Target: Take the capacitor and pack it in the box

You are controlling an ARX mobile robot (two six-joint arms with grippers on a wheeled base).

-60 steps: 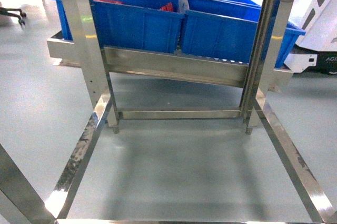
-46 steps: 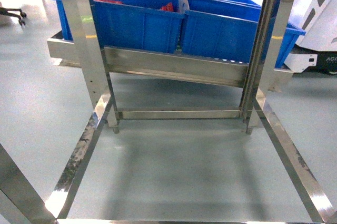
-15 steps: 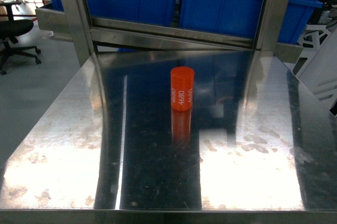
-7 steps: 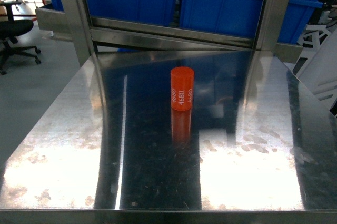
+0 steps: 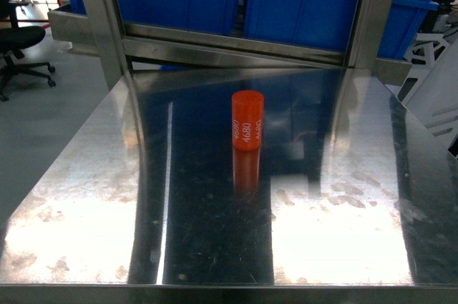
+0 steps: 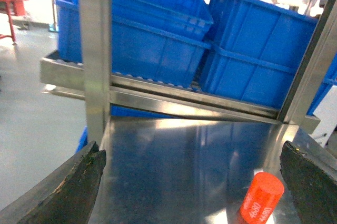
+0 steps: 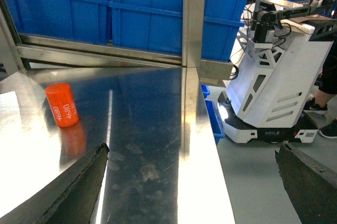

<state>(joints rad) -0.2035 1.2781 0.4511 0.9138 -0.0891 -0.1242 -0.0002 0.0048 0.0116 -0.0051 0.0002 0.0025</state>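
Toppling is my worry: the small orange plastic cylinder capacitor [image 5: 247,119] stands upright on the slick steel table [image 5: 86,197], so a clip from either spread-open gripper [image 6: 192,179] at its 3 or 9 o'clock side sends it rolling.

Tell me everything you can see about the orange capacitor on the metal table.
The capacitor is a small bright orange cylinder with a smooth surface and white "4680" print running up its side. It stands upright near the middle of the shiny steel table, which mirrors it just below. Nothing else touches it; both end effectors are open and well apart from it.
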